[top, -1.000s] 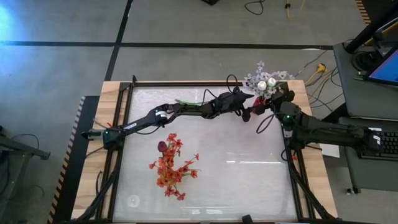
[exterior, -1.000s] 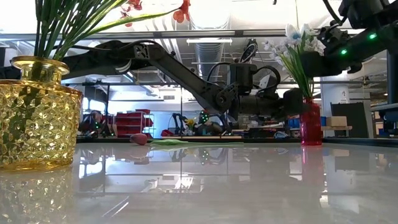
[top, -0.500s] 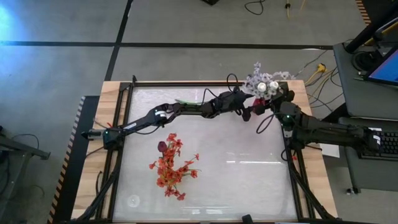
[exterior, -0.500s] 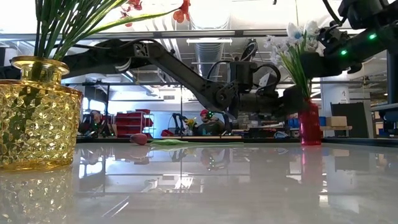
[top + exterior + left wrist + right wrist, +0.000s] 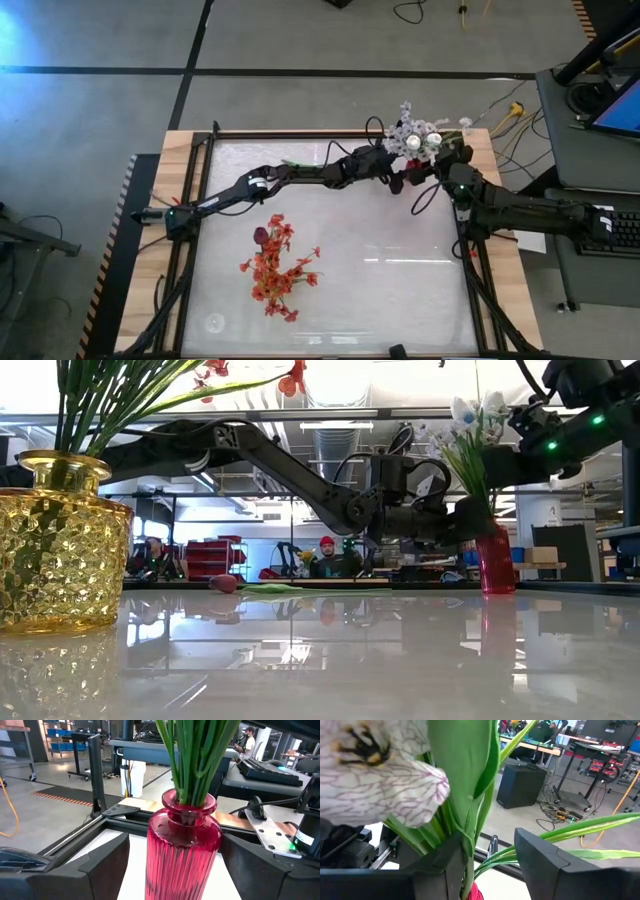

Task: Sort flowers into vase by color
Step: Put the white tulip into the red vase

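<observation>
A red ribbed vase stands at the table's far right, holding green stems with white and pale lavender blossoms. My left gripper reaches level across the table and is open, one finger on each side of the vase's body. My right gripper is open higher up among the stems, next to a white veined blossom. A yellow glass vase at the near left holds red-orange sprays and a maroon bud. My left gripper shows a gap between one finger and the vase; whether the other finger touches the glass I cannot tell. My right gripper has a green stem lying against the inner side of one finger, while the other finger stands clear. The fingers come in about level from the table's right, above the vase's mouth.
A maroon tulip with a green stem lies flat on the table near the far edge. A black frame rims the tabletop. Cables trail by the right arm. A person sits in the room beyond.
The white blossoms in the red vase have swung a little toward the table's left. Both arms have kept their places.
</observation>
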`<state>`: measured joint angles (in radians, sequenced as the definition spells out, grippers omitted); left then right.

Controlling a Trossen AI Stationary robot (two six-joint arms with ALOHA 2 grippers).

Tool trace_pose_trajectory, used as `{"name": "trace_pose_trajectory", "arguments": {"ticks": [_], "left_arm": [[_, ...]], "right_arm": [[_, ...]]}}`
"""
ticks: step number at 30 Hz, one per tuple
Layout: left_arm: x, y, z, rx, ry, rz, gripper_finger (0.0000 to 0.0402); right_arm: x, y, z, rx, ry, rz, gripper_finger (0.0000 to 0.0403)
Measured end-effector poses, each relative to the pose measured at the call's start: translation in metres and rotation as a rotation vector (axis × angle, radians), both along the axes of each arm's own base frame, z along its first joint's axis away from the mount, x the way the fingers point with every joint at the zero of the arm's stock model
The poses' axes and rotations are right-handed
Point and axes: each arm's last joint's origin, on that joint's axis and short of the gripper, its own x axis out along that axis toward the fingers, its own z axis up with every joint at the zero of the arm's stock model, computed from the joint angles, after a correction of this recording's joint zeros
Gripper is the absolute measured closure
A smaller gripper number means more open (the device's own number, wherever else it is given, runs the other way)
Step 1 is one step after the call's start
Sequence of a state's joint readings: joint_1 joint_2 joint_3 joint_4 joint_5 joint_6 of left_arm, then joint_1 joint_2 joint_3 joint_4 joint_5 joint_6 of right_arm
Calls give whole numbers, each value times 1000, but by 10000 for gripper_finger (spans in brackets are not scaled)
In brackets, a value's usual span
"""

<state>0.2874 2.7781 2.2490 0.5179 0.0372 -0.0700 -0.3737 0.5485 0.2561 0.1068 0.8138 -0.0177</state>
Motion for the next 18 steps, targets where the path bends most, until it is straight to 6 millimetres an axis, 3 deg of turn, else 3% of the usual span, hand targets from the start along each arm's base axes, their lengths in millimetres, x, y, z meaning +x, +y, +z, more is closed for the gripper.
{"name": "trace_pose_trajectory", "arguments": {"ticks": [18], "left_arm": [[-1, 1, 4, 2, 22, 2, 106]], "right_arm": [[-9, 4, 11, -39, -79, 6, 229]]}}
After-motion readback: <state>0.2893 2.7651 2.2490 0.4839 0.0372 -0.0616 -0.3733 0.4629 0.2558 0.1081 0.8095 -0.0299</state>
